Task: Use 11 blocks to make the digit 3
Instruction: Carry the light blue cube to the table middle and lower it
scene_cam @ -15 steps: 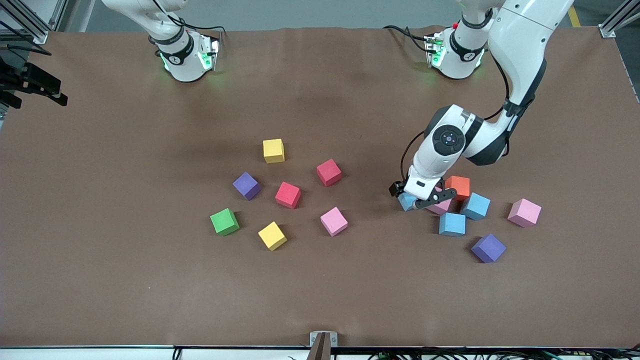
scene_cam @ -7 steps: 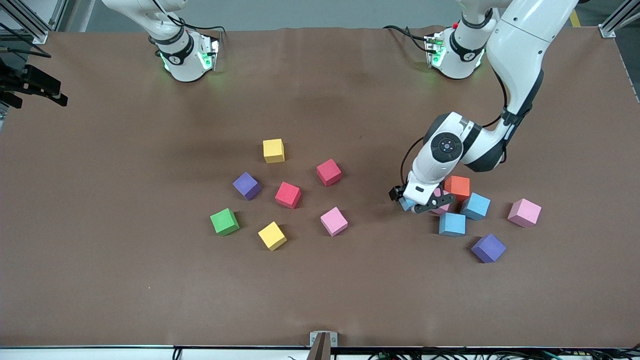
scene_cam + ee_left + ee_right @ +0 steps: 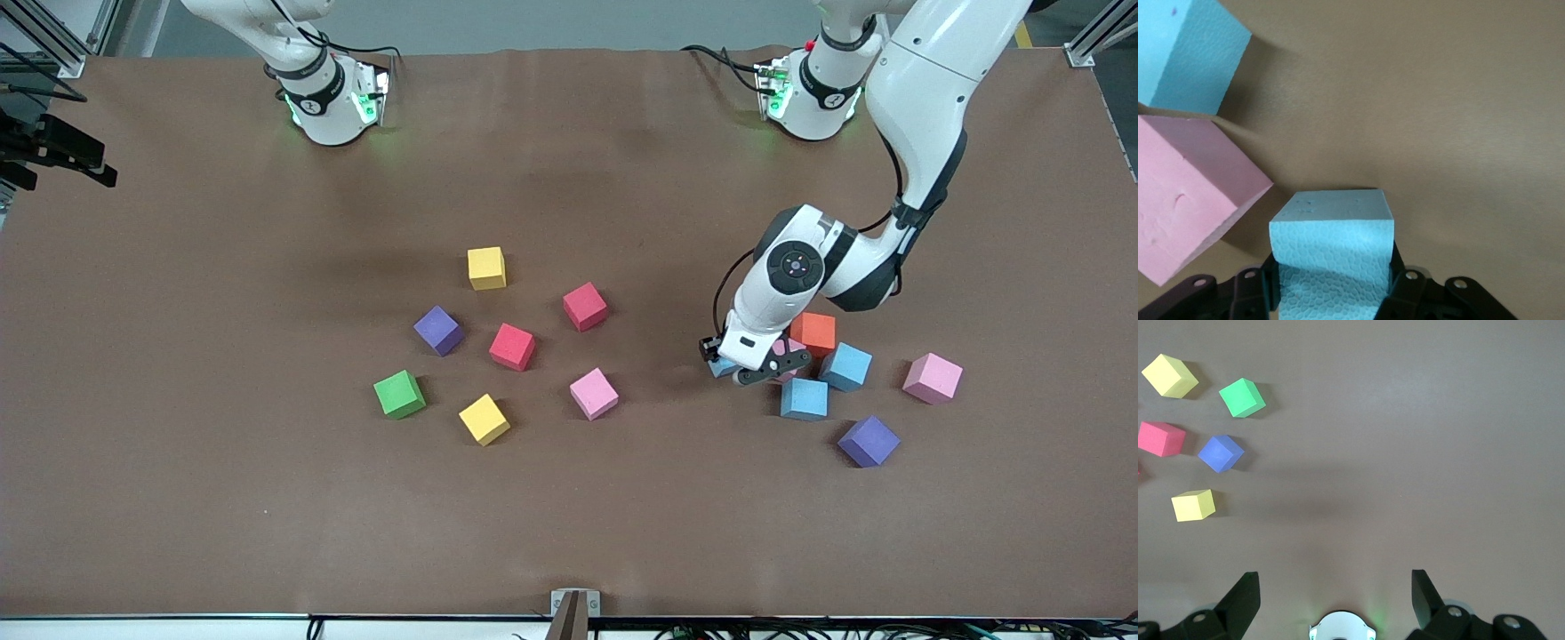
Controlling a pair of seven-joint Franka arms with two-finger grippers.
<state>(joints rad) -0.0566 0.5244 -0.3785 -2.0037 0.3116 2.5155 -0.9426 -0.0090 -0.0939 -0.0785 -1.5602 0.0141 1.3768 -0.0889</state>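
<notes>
Front view, right of centre: left claw (image 3: 745,366) nearly hides a light blue foam cube (image 3: 1331,257); its wrist view shows fingers clamping it. Right claw (image 3: 1331,600), open wide, appears only in its wrist view.

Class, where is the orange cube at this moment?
In the front view the orange cube sits toward the left arm's end of the table, beside the left gripper, just farther from the camera than a light blue cube.

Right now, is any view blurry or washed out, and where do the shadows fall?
Front view: sharp, evenly lit, soft shadow under the left gripper. Left wrist view: light blue cube crisp between the fingers, its foam texture visible. Right wrist view: clear, right gripper open, green glow at its base.
</notes>
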